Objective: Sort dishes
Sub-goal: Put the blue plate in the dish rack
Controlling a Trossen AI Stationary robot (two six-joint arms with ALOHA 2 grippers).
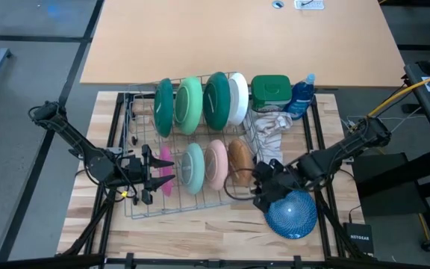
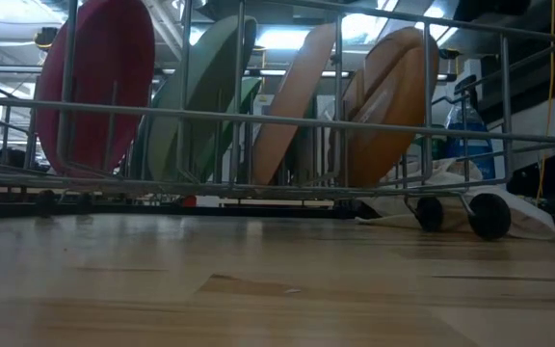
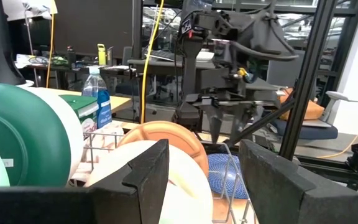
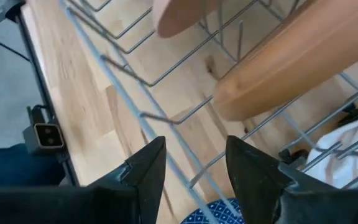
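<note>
A wire rack (image 1: 136, 209) holds plates on edge. The back row has a dark green plate (image 1: 163, 107), a light green one (image 1: 189, 104), another dark green one (image 1: 216, 99) and a white one (image 1: 239, 97). The front row has a magenta plate (image 1: 166, 158), a pale teal one (image 1: 192, 166), a pink one (image 1: 216, 162) and a brown one (image 1: 240, 161). A navy plate (image 1: 291, 213) lies on the table right of the rack. My left gripper (image 1: 159, 173) is open above the magenta plate. My right gripper (image 1: 263, 190) is open above the rack's near right corner.
A green lidded tub (image 1: 269, 90), a blue bottle (image 1: 301, 96) and a beige-and-white cloth (image 1: 271, 127) sit at the rack's far right. A tan tabletop (image 1: 237, 37) lies beyond. Bare wood (image 1: 200, 232) shows along the near edge.
</note>
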